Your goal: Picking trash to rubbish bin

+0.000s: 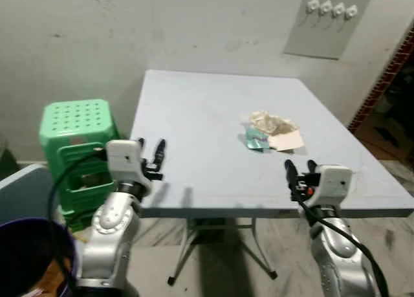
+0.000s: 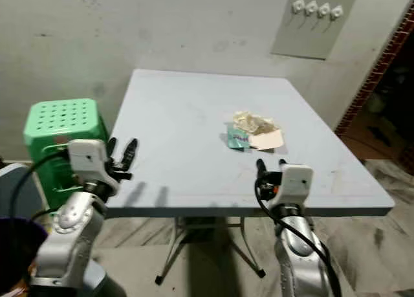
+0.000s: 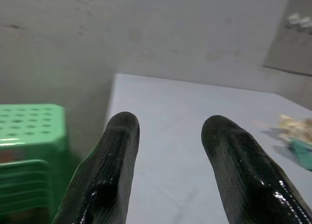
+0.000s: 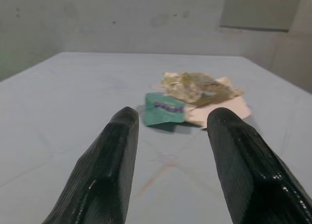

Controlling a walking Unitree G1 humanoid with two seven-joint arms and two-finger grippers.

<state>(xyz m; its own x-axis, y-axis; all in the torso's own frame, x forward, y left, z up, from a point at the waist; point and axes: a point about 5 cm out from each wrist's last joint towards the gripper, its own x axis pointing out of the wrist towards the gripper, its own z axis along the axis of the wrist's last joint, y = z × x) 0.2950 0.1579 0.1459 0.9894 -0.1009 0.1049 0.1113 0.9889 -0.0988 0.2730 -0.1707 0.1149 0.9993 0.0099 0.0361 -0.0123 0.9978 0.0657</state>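
Grey table (image 1: pixel 194 174) fills mid-frame. Left gripper (image 1: pixel 151 153) and right gripper (image 1: pixel 300 169) hover at its near edge, fingers parted, empty. Trash (image 1: pixel 272 130) lies right of centre. Green stool (image 1: pixel 76 125) stands far left.

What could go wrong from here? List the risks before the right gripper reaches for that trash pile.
The trash pile is loose pieces: crumpled paper, a teal wrapper and a flat sheet, so one pinch by the open right gripper may leave some behind. The flat sheet sits with its near edge raised off the table and may slide instead of lifting.
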